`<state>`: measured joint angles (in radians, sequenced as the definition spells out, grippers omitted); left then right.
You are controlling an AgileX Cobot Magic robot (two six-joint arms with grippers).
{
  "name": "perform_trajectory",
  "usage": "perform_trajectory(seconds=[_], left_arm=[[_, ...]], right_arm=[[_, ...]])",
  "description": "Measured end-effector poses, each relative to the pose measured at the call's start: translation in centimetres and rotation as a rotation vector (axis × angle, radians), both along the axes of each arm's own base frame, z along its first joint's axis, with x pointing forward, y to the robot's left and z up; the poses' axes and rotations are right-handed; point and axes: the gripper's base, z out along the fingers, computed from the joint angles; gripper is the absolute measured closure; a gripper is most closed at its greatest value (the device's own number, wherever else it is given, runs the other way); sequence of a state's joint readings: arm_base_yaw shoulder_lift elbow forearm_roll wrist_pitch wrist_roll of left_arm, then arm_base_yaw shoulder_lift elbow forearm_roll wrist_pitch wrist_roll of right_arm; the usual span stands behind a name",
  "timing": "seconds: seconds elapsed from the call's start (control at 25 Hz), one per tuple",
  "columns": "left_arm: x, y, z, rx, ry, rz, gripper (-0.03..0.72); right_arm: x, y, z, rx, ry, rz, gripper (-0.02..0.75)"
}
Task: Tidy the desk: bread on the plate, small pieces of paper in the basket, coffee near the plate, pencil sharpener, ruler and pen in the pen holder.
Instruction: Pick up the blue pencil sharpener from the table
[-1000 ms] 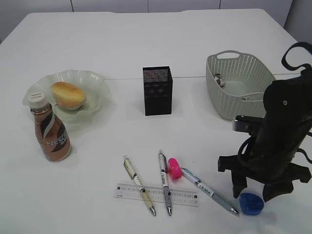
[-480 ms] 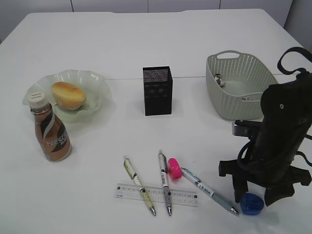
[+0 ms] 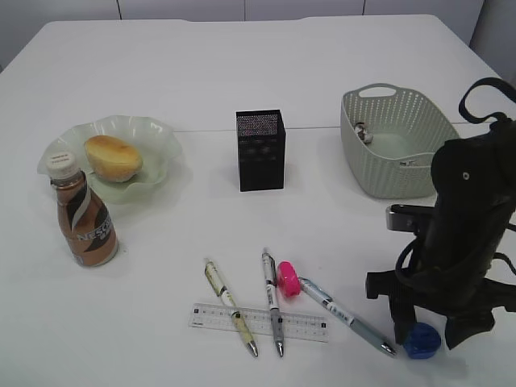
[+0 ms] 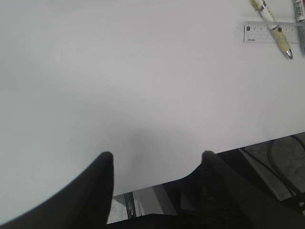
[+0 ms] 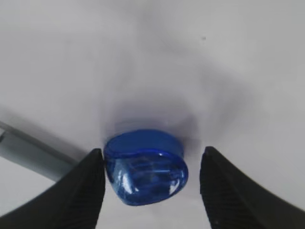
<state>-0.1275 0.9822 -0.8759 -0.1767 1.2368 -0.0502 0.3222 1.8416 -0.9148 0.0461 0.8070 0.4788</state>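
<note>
right gripper (image 5: 148, 157): jaws apart, straddling blue pencil sharpener (image 5: 145, 167) near desk's (image 3: 242, 64) front-right corner, not clamped | left gripper (image 4: 156, 157): open, empty, over front edge | bread (image 3: 113, 157) lay on plate (image 3: 157, 133) by left edge | coffee (image 3: 85, 218) stood just in front

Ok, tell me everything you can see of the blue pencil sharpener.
The blue pencil sharpener is a small rounded piece of glossy, translucent deep-blue plastic with bright highlights and faint inner ridges. It lies on the white desk near the front right edge, casting a soft shadow. The right gripper is lowered over it, open, with a black finger on each side; the left-hand finger looks to be at its edge, the other stands apart. A grey pen's tip lies just beside it, apparently not touching.
</note>
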Motion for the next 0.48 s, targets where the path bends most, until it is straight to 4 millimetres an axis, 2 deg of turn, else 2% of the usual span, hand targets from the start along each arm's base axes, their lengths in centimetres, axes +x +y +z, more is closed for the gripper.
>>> perform_trajectory(seconds=[0.48], left_arm=[[0.0,0.0,0.0,0.0,0.0,0.0,0.272]], right_arm=[[-0.05,-0.02,0.0,0.0,0.006,0.017,0.25]])
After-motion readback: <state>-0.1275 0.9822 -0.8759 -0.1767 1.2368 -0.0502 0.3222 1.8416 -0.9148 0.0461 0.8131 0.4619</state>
